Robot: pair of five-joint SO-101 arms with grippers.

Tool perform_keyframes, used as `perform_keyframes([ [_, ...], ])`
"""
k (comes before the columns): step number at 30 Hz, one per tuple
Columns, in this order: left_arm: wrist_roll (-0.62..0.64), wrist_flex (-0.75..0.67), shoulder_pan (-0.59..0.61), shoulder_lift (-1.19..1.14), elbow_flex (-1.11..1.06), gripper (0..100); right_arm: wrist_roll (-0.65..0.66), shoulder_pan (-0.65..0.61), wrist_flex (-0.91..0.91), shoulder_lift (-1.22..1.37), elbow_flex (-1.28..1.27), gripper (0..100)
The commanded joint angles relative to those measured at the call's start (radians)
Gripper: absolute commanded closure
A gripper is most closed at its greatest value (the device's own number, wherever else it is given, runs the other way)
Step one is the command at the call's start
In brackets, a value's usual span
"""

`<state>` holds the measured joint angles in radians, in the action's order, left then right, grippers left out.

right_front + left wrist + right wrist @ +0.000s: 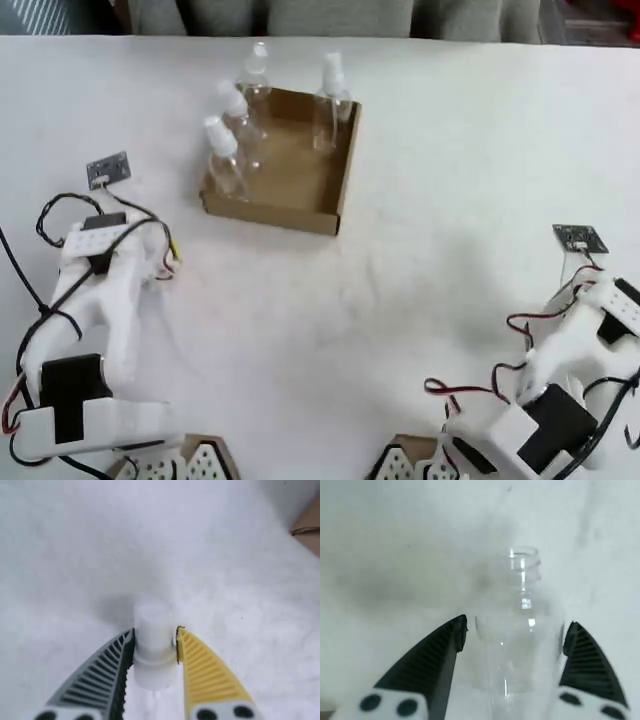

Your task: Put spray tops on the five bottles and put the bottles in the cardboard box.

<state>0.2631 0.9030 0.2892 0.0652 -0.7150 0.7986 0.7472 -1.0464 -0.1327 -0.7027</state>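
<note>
In the left wrist view my left gripper (155,631) is shut on a white spray top (153,655), pinched between the grey and yellow fingers just above the white table. In the high view this arm (100,290) lies at the left, its yellow fingertip (174,256) left of and nearer than the cardboard box (300,208). In the right wrist view my right gripper (515,627) is open around a clear bottle (524,575) with a bare, open neck between its black fingers. Several clear bottles with white spray tops (228,160) stand upright in the box.
The right arm (585,340) sits at the near right corner with red and black wires. Small circuit boards are mounted on the arms at the left (107,168) and right (580,238). White tabletop stretches between the arms and the box.
</note>
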Motion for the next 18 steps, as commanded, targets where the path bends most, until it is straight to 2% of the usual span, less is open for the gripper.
perform_keyframes([
  [1,-0.009,-0.011,0.001,0.005,0.0,98,0.014,-0.004,-0.033,-0.021,0.069,72.9],
  [9,-0.009,-0.011,0.001,0.005,0.0,98,0.054,0.002,-0.038,-0.054,0.075,72.9],
  [18,-0.009,-0.011,0.001,0.005,0.0,98,0.1,0.004,-0.01,0.022,0.081,73.0],
])
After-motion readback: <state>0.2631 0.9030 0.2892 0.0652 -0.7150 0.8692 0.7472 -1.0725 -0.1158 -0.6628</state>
